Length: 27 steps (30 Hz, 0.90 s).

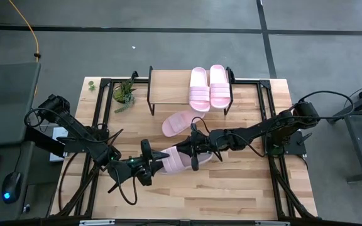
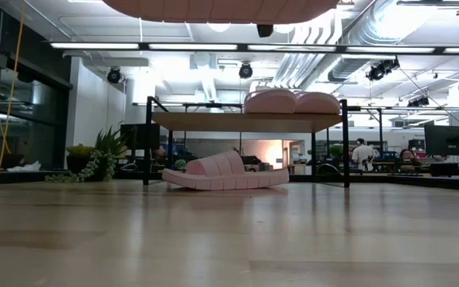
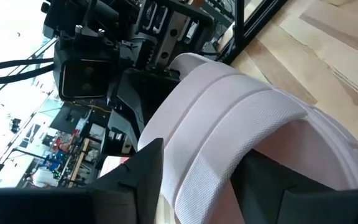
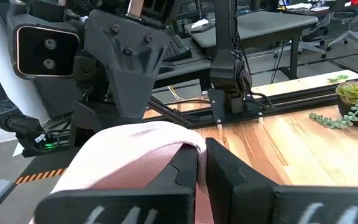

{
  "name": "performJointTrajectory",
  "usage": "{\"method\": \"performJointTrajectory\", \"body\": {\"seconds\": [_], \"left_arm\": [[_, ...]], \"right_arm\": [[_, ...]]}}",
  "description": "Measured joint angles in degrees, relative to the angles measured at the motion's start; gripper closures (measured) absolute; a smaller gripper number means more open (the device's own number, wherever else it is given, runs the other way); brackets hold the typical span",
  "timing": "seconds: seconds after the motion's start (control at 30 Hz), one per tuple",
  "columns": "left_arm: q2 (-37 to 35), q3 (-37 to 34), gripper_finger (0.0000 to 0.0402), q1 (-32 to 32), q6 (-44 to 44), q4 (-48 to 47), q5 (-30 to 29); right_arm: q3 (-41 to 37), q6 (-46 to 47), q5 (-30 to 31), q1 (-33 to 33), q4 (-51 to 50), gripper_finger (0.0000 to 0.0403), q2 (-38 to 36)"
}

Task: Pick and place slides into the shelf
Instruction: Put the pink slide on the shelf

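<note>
- Slide point(image 1: 176, 159) hangs above the table point(image 1: 244, 188), left claw point(image 1: 154, 164) closing on its strap, right claw point(image 1: 195, 149) pinched shut on the other end
- Risk: uneven release could twist or drop it
- Two slides point(image 1: 208, 86) top the shelf point(image 1: 168, 88); another point(image 1: 178, 122) lies just before it
- Plant point(image 1: 125, 91) beside; open workshop behind

A grey floor point(image 1: 168, 44) crossed by dark seam lines surrounds the wood-plank counter point(image 1: 231, 188). Beyond it lies an open office: long ceiling light strips point(image 2: 237, 46), exposed silver ducts point(image 2: 357, 40), a white column point(image 2: 94, 104), distant desks point(image 2: 389, 166), and a person point(image 2: 362, 153) standing far off.
</note>
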Motion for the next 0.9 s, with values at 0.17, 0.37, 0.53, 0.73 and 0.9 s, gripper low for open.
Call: {"method": "performJointTrajectory", "body": {"seconds": [0.17, 0.37, 0.53, 0.73, 0.9], "left_arm": [[0.0, 0.0, 0.0309, 0.0, 0.0, -0.2, 0.8], [0.0, 0.0, 0.0393, 0.0, -0.1, -0.4, 1.8], [0.0, 0.0, 0.0378, 0.0, -0.2, -0.5, 1.5], [0.0, 0.0, 0.0392, -0.1, -0.9, -0.6, 1.4], [0.0, 0.0, 0.0393, 0.0, -1.9, -1.9, -0.4]], "right_arm": [[0.0, 0.0, 0.1, 0.0, 0.0, 0.0402, 0.0], [0.0, 0.0, 0.0, 0.0, -0.3, 0.0402, 0.0], [0.0, -0.5, 0.1, 0.0, -0.1, 0.0402, 0.0], [0.0, -2.3, 0.2, 0.0, -0.1, 0.0402, 0.0], [0.0, -2.4, 1.3, 0.0, -1.3, 0.0384, 0.0]]}}
